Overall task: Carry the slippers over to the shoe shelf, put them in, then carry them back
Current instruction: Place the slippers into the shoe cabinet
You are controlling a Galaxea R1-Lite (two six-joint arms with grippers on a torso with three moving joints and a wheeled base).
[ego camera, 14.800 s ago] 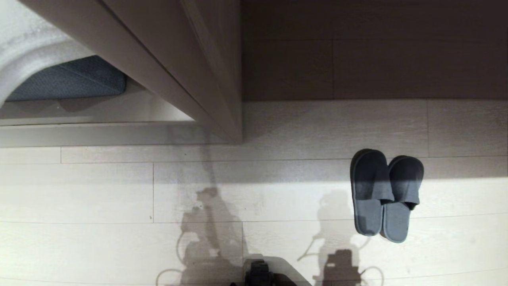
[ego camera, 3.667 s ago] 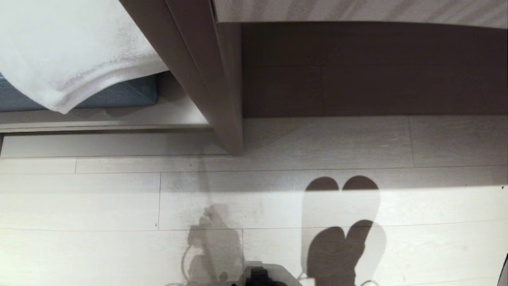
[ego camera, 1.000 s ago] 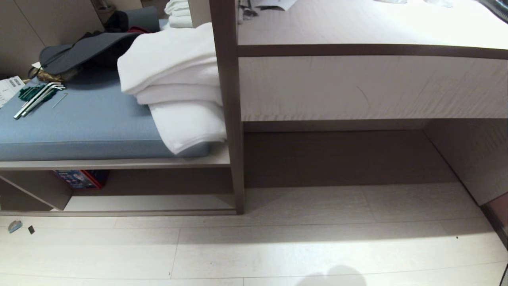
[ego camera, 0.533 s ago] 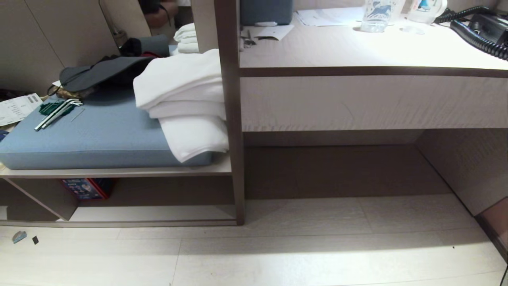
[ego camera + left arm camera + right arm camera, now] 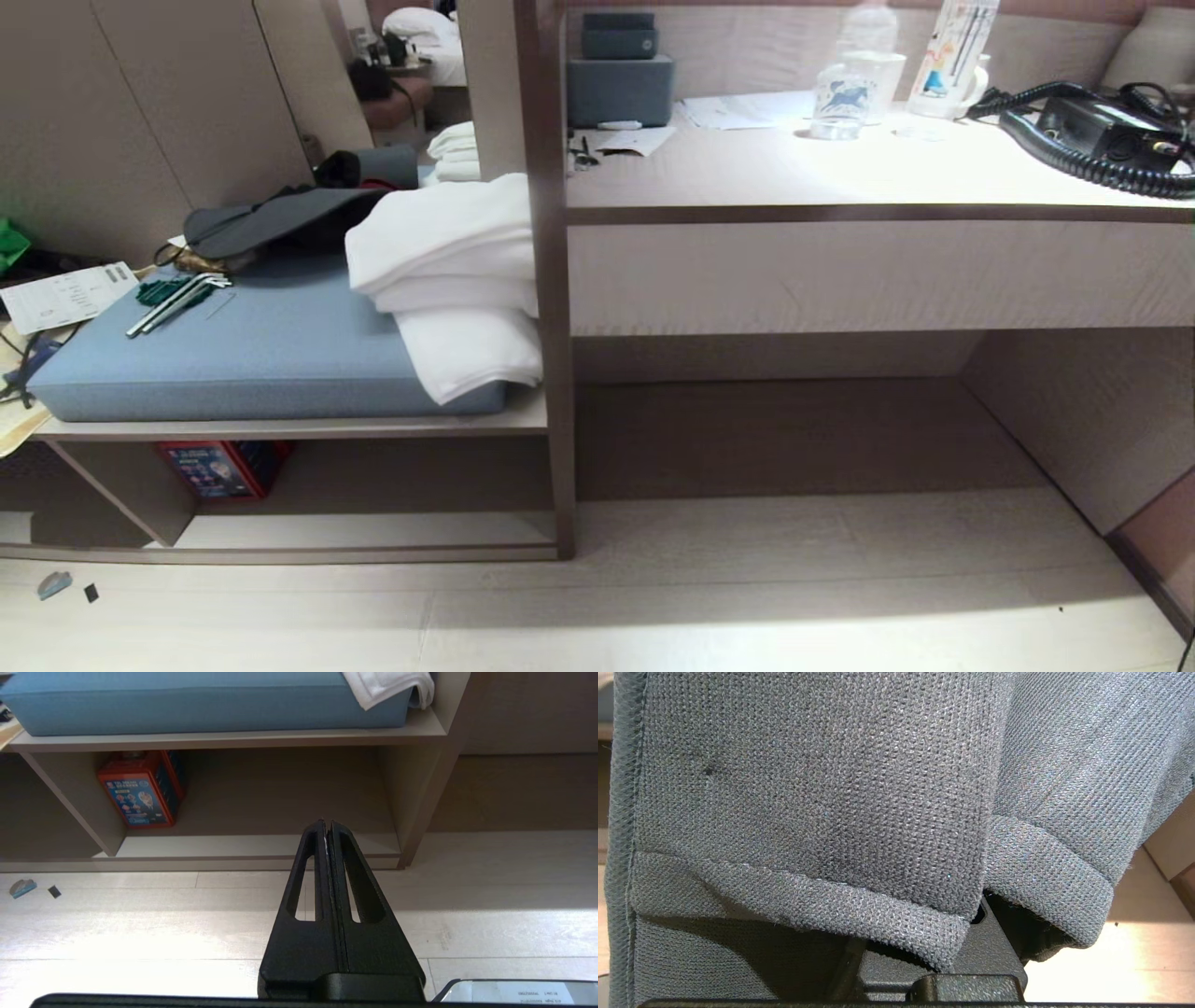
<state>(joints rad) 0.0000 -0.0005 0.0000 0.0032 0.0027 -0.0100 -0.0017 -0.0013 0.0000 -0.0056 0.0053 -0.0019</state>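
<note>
The slippers [image 5: 822,788] fill the right wrist view as two dark grey knitted straps side by side, hanging over my right gripper. Only its black body [image 5: 990,956] shows under the strap hems; its fingers are hidden inside the straps, shut on the pair. The shoe shelf [image 5: 364,534] is the low open compartment with a pale base board, at the lower left of the head view and ahead of my left gripper [image 5: 327,823]. That gripper is shut and empty, held above the floor in front of the shoe shelf [image 5: 252,845]. Neither arm shows in the head view.
A red box [image 5: 219,467] stands in the shelf's left end. Above it lie a blue cushion [image 5: 243,359] and folded white towels [image 5: 448,280]. A brown post [image 5: 553,373] ends the shelf; right of it runs the desk counter [image 5: 840,173] with a bottle and a phone.
The head view has tilted upward, so the whole scene has slid down and the desk top with bottle and phone has come into sight. Since the earliest frame the slippers have left the floor.
</note>
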